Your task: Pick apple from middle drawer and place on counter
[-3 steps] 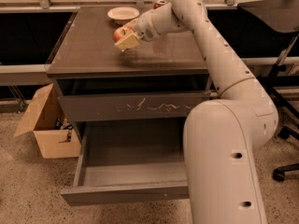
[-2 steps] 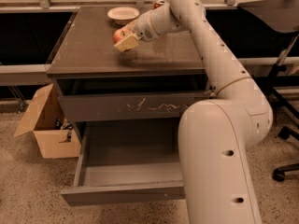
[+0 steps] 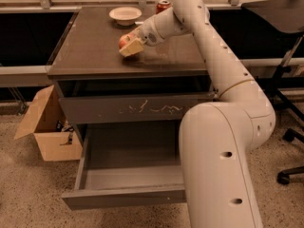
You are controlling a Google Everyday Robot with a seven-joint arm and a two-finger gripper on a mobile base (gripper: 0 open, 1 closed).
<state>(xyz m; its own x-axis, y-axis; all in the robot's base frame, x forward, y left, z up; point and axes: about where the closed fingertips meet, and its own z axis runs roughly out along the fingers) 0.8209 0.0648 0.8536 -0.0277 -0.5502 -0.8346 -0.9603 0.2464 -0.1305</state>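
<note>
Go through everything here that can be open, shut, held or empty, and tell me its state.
Gripper: over the counter, starting to open at the apple.
Apple: on the counter, out of the drawer.
Middle drawer: pulled open, nothing visible inside.
Scratched drawer: partly open.
Bowl: upright on the counter, looks empty.
Soda can: upright.
Cardboard box: flaps open.

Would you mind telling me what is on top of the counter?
A bowl and a can stand at the back of the counter. The apple rests on the counter at the gripper; the apple's underside is hidden.
</note>
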